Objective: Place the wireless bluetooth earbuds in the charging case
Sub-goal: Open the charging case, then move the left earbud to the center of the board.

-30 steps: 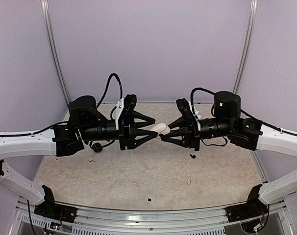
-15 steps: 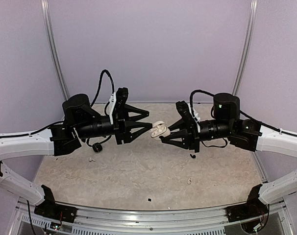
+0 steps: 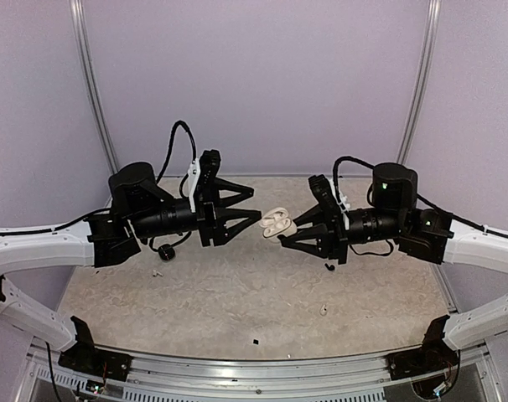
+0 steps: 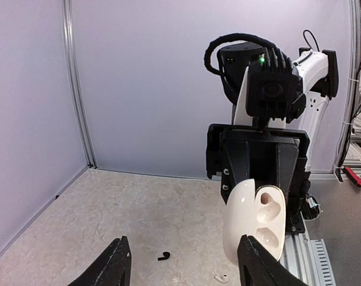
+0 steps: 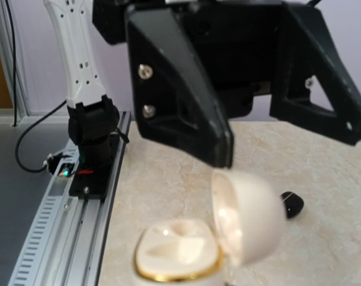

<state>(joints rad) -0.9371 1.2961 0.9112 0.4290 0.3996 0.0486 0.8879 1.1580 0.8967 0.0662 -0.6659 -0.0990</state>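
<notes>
A: Where do we stand with the charging case?

B: We have it up in the air between the two arms, clamped in the right hand. Its lid is swung open, and the sockets look bare in both wrist views. So we count the opening as done and the loading as not begun.

A: And the buds?

B: All down on the surface, none in either hand. We see a white earbud near the right arm's base and a black earbud below the right hand. One or two more specks lie further left and nearer the rail, too small for us to name.

A: What about the left hand?

B: Its fingers are apart with nothing between them, and it sits just beside the case, not touching it in the overhead view.

A: What has changed over the last second?

B: A second ago the case was shut, a plain white oval pinched between both hands. Half a second ago the lid was already up. Since then the left hand has stayed almost where it was and spread wider, and the right arm has shifted slightly to its own side with the case.

A: So what's left for us?

B: We judge nearly everything: pick up each bud, seat it in its socket, then likely close the lid.
</notes>
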